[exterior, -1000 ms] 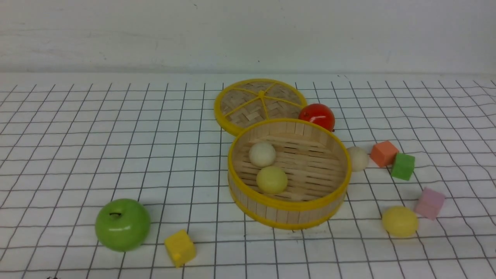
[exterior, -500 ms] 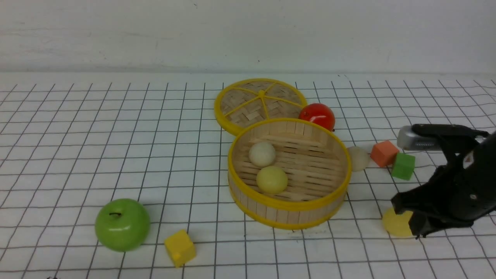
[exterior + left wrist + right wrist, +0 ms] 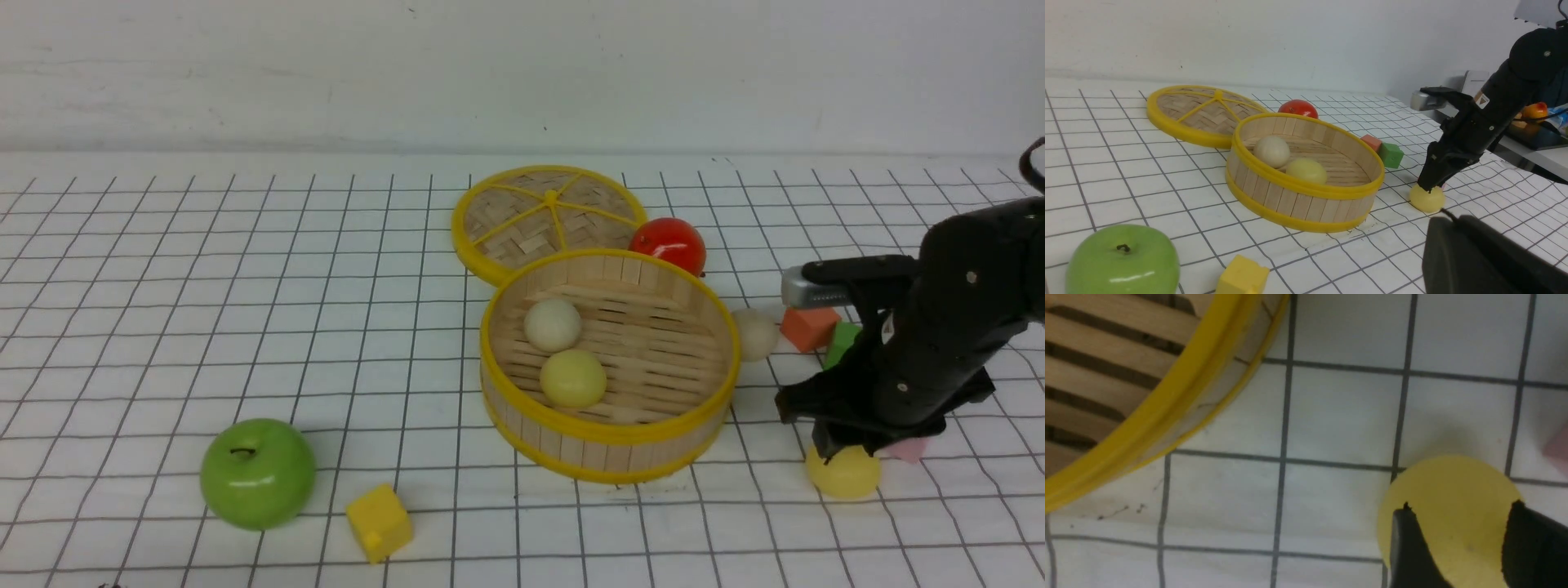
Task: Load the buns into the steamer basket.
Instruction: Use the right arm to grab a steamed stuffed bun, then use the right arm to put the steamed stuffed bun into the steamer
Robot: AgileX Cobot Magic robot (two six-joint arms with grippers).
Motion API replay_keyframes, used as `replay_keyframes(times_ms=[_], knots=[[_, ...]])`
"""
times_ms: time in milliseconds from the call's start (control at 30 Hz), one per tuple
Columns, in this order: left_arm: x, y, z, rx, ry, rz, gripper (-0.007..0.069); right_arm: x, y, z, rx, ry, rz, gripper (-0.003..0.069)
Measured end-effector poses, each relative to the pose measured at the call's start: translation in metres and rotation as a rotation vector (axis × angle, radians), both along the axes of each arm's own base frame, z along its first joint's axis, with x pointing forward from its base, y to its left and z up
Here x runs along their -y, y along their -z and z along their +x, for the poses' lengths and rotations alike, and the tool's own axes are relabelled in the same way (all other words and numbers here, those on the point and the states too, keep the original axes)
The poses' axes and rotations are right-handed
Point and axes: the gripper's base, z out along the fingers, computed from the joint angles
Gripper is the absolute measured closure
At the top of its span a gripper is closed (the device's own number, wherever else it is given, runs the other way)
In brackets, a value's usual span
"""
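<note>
plainly, the steamer basket [image 3: 604, 449] sits upright, open side facing up.

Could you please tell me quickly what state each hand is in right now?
Left hand: closed.
Right hand: open, poised over the yellow bun, not gripping it.

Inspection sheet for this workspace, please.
Surface: white gridded cloth.
Job's things: round bamboo steamer basket holds one cream-white bun and one pale yellow bun; second cream-white bun beside its wall, second pale yellow bun outside.
Clutter: woven yellow-rimmed lid, glossy red fruit, green apple, foam cubes yellow, orange, green, pink.
Grippers: right gripper jaws open over second pale yellow bun; left gripper shut.
Cables: black loop by right arm.
Surroundings: white wall.
</note>
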Motion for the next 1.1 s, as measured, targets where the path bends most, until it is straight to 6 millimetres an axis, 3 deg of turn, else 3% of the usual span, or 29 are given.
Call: replay_keyframes(times_ms=[267,400,433,467,500,567,667,767,900,1000,1100], knots=[[0.000,0.000,0.000,0.000,0.000,0.000,0.0638,0.000,0.015,0.007,-0.017,0.011,-0.015,0.0406],[0.000,0.000,0.000,0.000,0.000,0.000,0.0638,-0.001,0.014,0.008,-0.014,0.011,-0.015,0.0536],[0.000,0.000,0.000,0.000,0.000,0.000,0.0638,-0.001,0.014,0.008,-0.014,0.011,-0.015,0.0536],[0.000,0.000,0.000,0.000,0.000,0.000,0.0637,0.000,0.011,0.007,-0.012,0.005,-0.016,0.0616],[0.000,0.000,0.000,0.000,0.000,0.000,0.0637,0.000,0.007,0.005,-0.009,0.002,-0.017,0.0638],[0.000,0.000,0.000,0.000,0.000,0.000,0.0637,0.000,0.002,0.003,-0.005,0.001,-0.016,0.0654],[0.000,0.000,0.000,0.000,0.000,-0.001,0.0637,-0.001,-0.028,-0.007,0.048,-0.014,0.020,0.0657],[0.000,0.000,0.000,0.000,0.000,-0.001,0.0637,-0.012,-0.059,-0.014,0.123,-0.071,0.071,0.0656],[0.000,0.000,0.000,0.000,0.000,-0.001,0.0637,-0.053,-0.102,-0.014,0.278,-0.208,0.180,0.0650],[0.000,0.000,0.000,-0.001,0.000,-0.001,0.0636,-0.071,-0.105,-0.005,0.320,-0.251,0.200,0.0651],[0.000,0.000,0.000,-0.001,0.000,-0.001,0.0636,-0.086,-0.091,0.013,0.311,-0.270,0.198,0.0646]])
